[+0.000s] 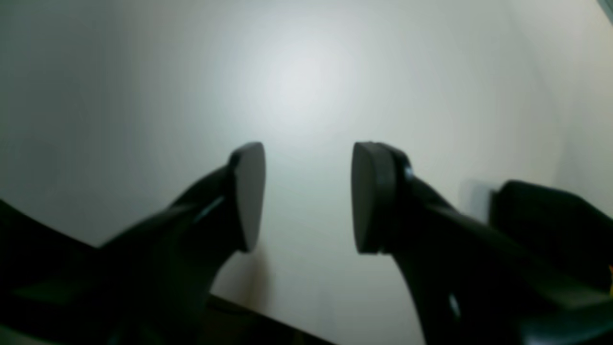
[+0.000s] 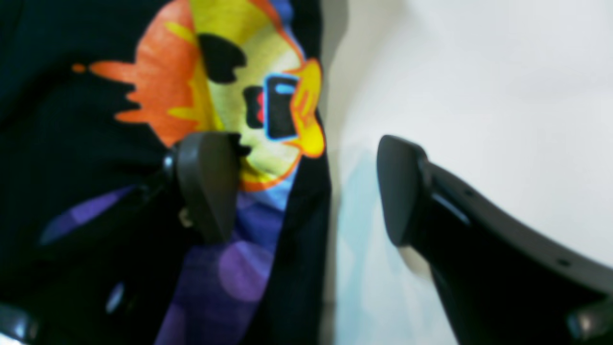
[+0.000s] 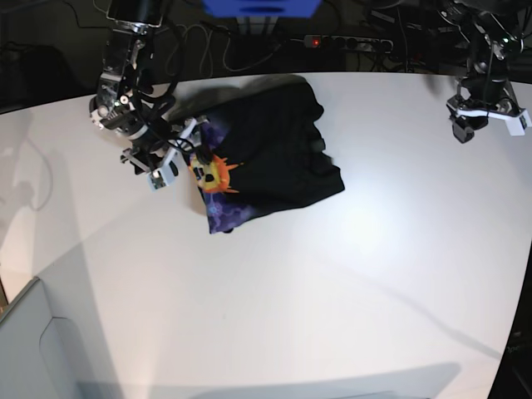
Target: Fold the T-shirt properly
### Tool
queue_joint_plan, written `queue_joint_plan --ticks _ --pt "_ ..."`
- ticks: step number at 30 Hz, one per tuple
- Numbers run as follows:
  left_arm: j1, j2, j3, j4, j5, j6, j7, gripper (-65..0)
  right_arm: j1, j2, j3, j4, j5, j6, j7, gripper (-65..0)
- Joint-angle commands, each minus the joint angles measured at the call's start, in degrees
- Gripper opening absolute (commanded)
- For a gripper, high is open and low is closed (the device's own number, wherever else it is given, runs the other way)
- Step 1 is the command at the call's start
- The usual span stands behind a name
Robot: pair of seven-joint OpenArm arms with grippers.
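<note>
two grippers | right gripper (image 2: 306,191) – jaws apart, astride the t-shirt (image 3: 274,150) edge, likely to pinch it | left gripper (image 1: 306,196) – jaws apart, empty, well away, waiting

Left gripper (image 1: 306,196) raised, jaws apart; right gripper (image 2: 306,187) low, jaws wide.

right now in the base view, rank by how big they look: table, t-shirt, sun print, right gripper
1. white table
2. black T-shirt
3. right gripper
4. sun print
</note>
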Motion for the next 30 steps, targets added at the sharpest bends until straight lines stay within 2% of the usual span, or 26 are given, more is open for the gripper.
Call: queue_joint_plan --ticks 1,3,11,13,17,22,25,29,30 --pt "0.92 -0.60 -0.30 1.26 -0.71 -0.15 -0.71 -36.5 1.30 -0.24 0.00 -0.20 -2.05 -3.62 -1.82 -21.1" --pt "1.97 -0.60 -0.30 1.52 -0.71 -0.15 -0.71 -36.5 3.24 -0.33 0.08 0.16 -1.87 -5.38 -1.82 -21.0" --pt "4.61 -0.43 -0.30 1.08 -0.79 -0.15 -0.97 -36.5 1.30 -0.24 -0.36 19.76 -1.87 -5.29 -2.17 -21.0" --pt "4.70 -0.16 -0.39 1.17 -0.79 -0.15 -0.79 -36.5 1.30 -0.33 -2.73 22.05 -1.87 -5.29 -2.17 -21.0" --pt "5.93 0.01 -0.39 1.79 -0.79 -0.15 -0.79 -36.5 4.38 -0.06 -8.09 19.58 -2.13 -5.47 -2.17 -21.4" --pt "7.86 0.01 -0.39 1.52 -3.96 -0.15 -0.97 -36.5 13.26 -0.33 -9.41 4.29 -2.05 -5.47 -1.73 -23.0" --pt "9.62 0.01 -0.39 1.61 -5.37 -0.15 -1.15 -36.5 18.36 -0.33 -9.41 -4.59 -2.05 -5.47 -1.56 -33.6" --pt "11.12 0.01 -0.39 1.52 -6.33 -0.15 -1.23 -36.5 23.90 0.20 -9.32 -14.70 -2.13 -5.73 2.05 -54.1" --pt "11.47 0.01 -0.39 1.61 -6.33 -0.15 -1.32 -36.5 24.78 1.34 -9.15 -16.72 -2.13 -6.61 3.02 -58.9"
